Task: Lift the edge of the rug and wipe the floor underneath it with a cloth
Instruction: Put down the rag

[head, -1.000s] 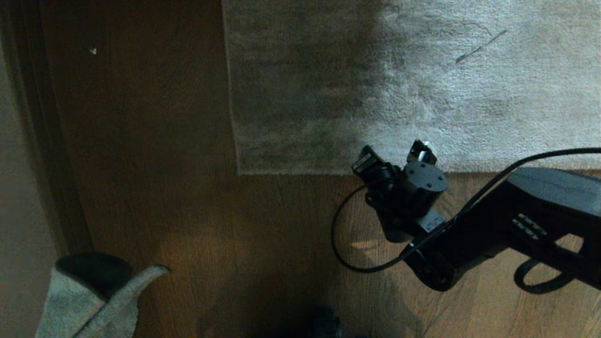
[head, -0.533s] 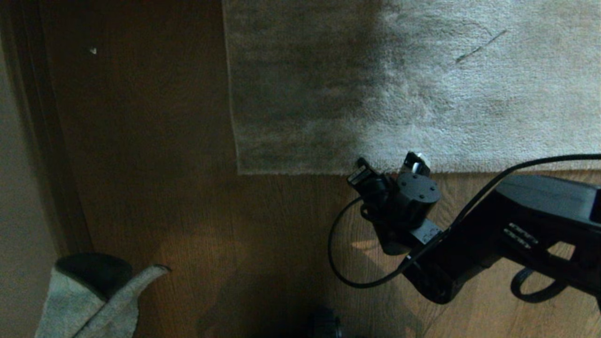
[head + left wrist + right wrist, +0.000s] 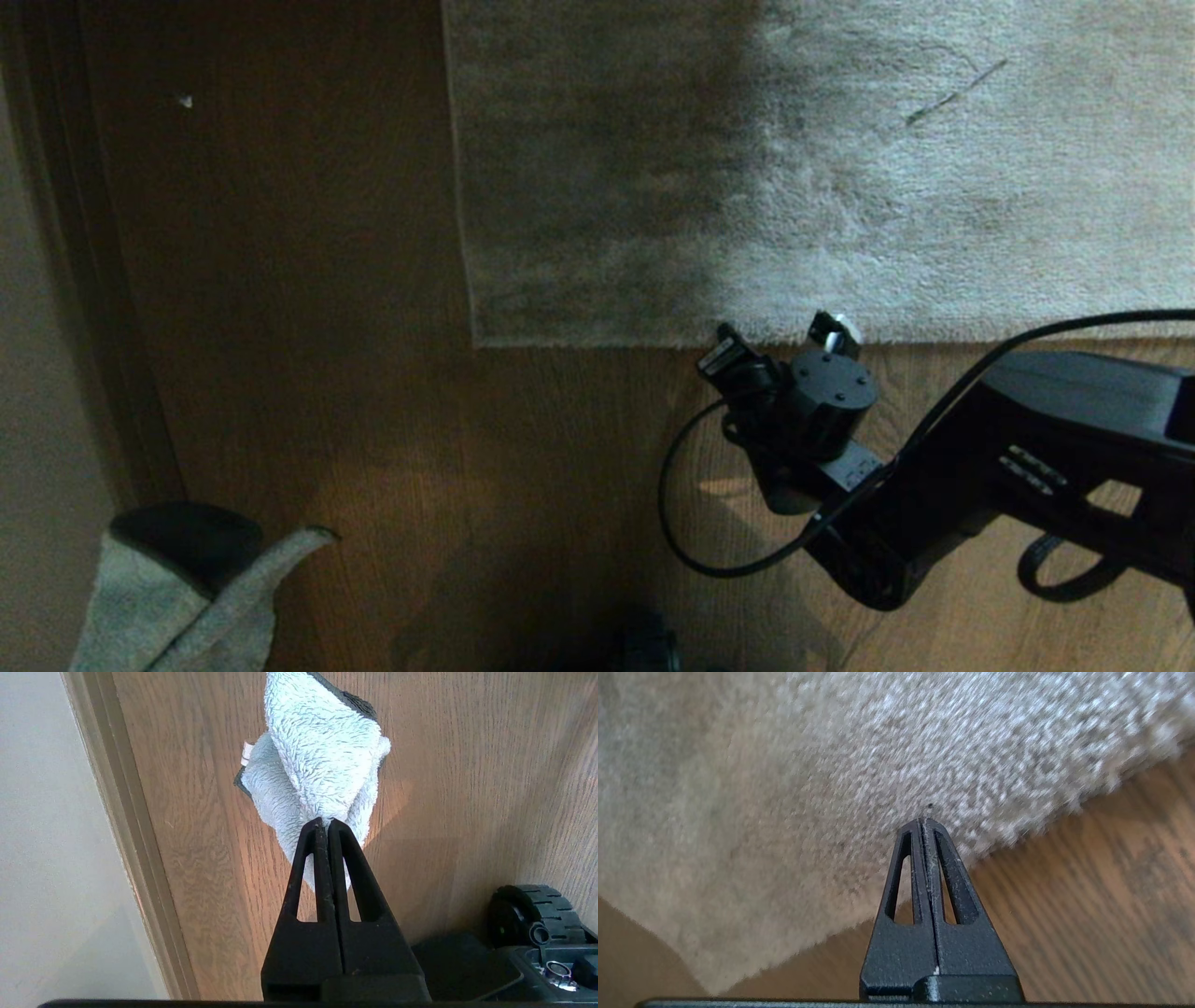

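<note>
Approaching the rug edge (image 3: 653, 338) with the right gripper (image 3: 923, 820).

I see its fingers pressed together, empty, tips hovering over the pile just inside the border; bare floor (image 3: 373, 420) lies behind them. The border runs side to side ahead of me, so this arm is nearer. The left gripper (image 3: 325, 822), low at my left, is clamped on the cloth (image 3: 317, 760). Count: one rug, one cloth, two grippers.
</note>
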`<state>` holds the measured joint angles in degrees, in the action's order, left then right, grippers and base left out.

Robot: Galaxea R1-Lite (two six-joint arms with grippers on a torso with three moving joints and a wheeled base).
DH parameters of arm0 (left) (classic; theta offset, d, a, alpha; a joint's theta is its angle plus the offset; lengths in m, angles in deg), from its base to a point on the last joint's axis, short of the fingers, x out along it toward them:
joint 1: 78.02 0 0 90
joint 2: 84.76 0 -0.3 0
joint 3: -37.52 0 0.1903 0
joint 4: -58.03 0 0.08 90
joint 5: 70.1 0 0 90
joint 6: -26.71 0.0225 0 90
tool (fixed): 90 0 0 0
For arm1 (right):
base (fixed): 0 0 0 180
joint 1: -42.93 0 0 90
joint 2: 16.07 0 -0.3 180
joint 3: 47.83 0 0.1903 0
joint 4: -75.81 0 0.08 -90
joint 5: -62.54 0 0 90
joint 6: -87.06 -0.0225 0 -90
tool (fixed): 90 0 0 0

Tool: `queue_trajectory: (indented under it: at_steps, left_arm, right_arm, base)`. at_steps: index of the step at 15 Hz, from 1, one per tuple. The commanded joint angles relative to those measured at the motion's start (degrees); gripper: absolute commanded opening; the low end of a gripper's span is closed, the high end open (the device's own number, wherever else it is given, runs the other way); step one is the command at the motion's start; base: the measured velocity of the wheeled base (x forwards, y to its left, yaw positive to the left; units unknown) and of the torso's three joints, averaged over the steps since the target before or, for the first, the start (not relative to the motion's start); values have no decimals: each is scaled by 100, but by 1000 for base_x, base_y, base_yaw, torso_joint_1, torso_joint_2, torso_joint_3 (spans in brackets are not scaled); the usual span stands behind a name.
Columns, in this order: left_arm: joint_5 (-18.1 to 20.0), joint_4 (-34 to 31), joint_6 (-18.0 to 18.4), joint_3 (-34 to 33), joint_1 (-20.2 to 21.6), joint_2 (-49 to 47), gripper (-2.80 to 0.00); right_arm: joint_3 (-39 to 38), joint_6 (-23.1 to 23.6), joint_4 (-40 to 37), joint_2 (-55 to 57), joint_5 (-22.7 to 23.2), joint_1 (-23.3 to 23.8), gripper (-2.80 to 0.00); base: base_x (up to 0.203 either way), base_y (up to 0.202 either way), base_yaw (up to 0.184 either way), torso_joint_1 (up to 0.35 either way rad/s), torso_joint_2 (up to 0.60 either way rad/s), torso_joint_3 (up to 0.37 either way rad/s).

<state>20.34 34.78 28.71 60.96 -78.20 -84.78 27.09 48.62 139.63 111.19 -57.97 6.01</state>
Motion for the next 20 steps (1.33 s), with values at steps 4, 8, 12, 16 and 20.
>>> queue_trajectory:
  at_steps: [4, 8, 12, 16, 20]
  left_arm:
    - [0, -1, 2, 1, 1, 2, -280]
    - [0, 7, 2, 1, 1, 2, -280]
    - [0, 7, 2, 1, 1, 2, -280]
    - [0, 5, 2, 1, 1, 2, -280]
    - [0, 7, 2, 1, 1, 2, -280]
  right_arm:
    - [145, -31, 277, 5, -17, 452, -280]
    - [136, -49, 277, 36, -8, 562, -280]
    - [109, -49, 277, 45, 1, 562, -280]
    - [133, -28, 277, -197, 18, 562, -280]
    - [16, 115, 277, -738, 32, 562, -280]
  base:
    - [0, 0, 0, 0, 0, 0]
    - [0, 0, 0, 0, 0, 0]
    - [0, 0, 0, 0, 0, 0]
    - [0, 0, 0, 0, 0, 0]
    - [0, 0, 0, 0, 0, 0]
